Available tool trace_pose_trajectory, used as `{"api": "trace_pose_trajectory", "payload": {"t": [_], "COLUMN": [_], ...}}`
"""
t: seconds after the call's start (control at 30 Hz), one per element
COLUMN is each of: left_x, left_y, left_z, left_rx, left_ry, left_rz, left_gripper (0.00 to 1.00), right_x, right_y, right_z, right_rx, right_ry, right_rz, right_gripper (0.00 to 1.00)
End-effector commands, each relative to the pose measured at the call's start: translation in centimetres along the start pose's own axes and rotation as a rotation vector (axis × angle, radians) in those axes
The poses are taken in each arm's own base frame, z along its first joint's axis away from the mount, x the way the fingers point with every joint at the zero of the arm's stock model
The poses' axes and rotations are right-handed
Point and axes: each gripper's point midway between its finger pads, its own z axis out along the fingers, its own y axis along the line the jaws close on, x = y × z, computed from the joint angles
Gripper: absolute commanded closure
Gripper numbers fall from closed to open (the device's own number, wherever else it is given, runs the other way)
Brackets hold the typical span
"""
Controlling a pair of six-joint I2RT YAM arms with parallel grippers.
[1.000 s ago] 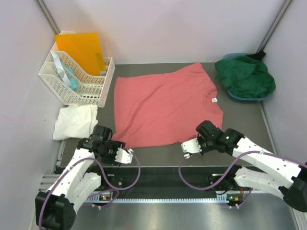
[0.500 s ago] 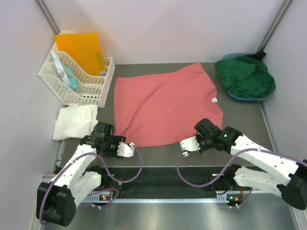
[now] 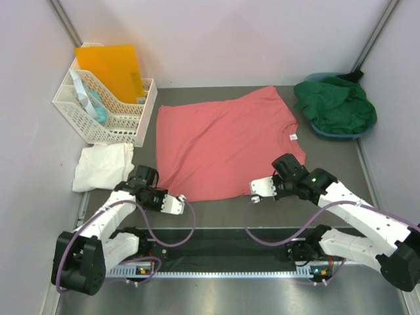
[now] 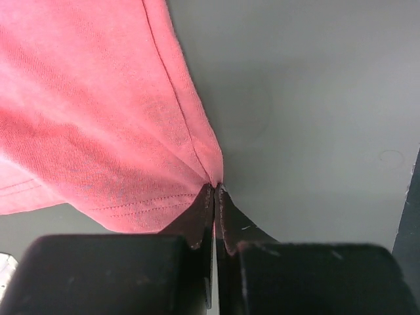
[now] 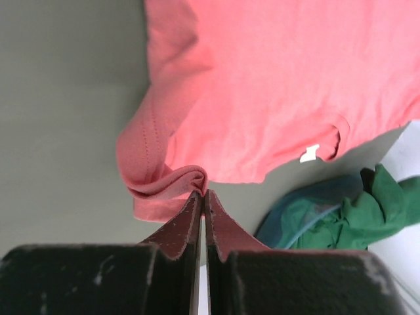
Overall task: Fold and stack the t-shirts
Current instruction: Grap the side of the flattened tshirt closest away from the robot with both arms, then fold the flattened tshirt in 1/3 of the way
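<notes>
Looking down through the top camera, I logged the salmon-pink t-shirt point(image 3: 223, 144) spread nearly flat in the middle of the tabletop point(image 3: 328, 167), with its small white neck label point(image 3: 293, 137) toward the right side.

The left arm point(image 3: 105, 223) reached low over the near edge. The left jaws were pressed together on the shirt's near-left corner. My left wrist view showed the cloth pinched at the very tips, with a stitched hem running off to one side.

The right arm point(image 3: 354, 203) was raised higher. The right jaws were clamped on the near-right corner of the same shirt. In the right wrist view a stitched edge was bunched into a small roll right at the tips.

The right corner was off the tabletop; I could not tell whether the left one was.

The dark green t-shirt point(image 3: 338, 105) lay crumpled in a blue basin point(image 3: 321, 131) at the far right, well apart from the pink one.

The white t-shirt point(image 3: 103, 165) lay in a loose heap at the left, just on the near side of the white lattice basket point(image 3: 108, 125). An orange folder point(image 3: 108, 65) stood upright in the far part of that basket.
</notes>
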Motion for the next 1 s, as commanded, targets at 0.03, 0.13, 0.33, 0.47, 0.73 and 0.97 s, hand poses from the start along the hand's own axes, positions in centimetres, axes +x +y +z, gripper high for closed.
{"api": "trace_pose_trajectory", "payload": {"t": [0.03, 0.13, 0.33, 0.47, 0.73, 0.97], "left_x": [-0.2, -0.4, -1.8, -1.8, -1.1, 0.1], "left_y": [1.3, 3.7, 9.8, 10.5, 10.3, 11.0], "left_z": [-0.4, -1.9, -6.5, -7.8, -7.5, -6.2], "left_rx": [-0.029, -0.118, -0.321, -0.343, -0.336, -0.365], "left_ry": [-0.007, 0.0, -0.027, -0.011, 0.028, 0.071], "left_rz": [-0.027, -0.064, -0.151, -0.119, -0.11, -0.126], "left_gripper": [1.0, 1.0, 1.0, 1.0, 1.0, 1.0], "right_x": [0.4, 0.9, 2.1, 2.4, 4.4, 6.8], "right_y": [-3.7, -4.6, -6.2, -6.6, -9.4, -11.3], "right_z": [-1.8, -2.4, -2.9, -2.6, -2.3, -1.9], "right_rx": [0.108, 0.129, 0.156, 0.168, 0.245, 0.293], "right_ry": [-0.012, -0.008, 0.008, 0.013, 0.058, 0.106], "right_rz": [0.045, 0.079, 0.135, 0.119, 0.15, 0.166], "right_gripper": [1.0, 1.0, 1.0, 1.0, 1.0, 1.0]}}
